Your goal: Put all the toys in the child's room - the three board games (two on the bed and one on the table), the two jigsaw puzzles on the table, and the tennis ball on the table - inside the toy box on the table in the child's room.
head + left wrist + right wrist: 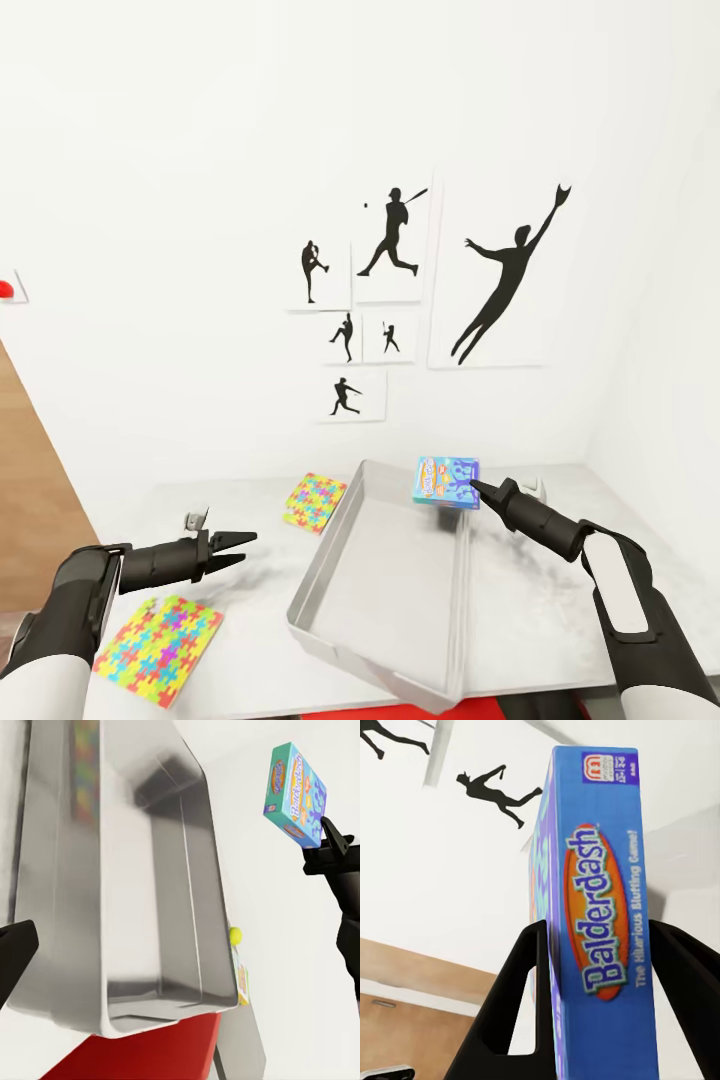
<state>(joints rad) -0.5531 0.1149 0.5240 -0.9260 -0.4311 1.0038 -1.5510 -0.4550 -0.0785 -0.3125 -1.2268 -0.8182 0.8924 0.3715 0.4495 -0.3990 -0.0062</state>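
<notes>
My right gripper is shut on a blue board game and holds it in the air over the far right corner of the grey toy box. The right wrist view shows its fingers clamping the box's narrow side. Nothing lies inside the toy box. My left gripper hovers open and empty left of the toy box, between the two jigsaw puzzles. In the left wrist view the tennis ball and a second board game lie just beyond the toy box.
The pale grey table runs along a white wall with black sports silhouette pictures. A brown wooden door stands at the left. Something red shows below the table's front edge.
</notes>
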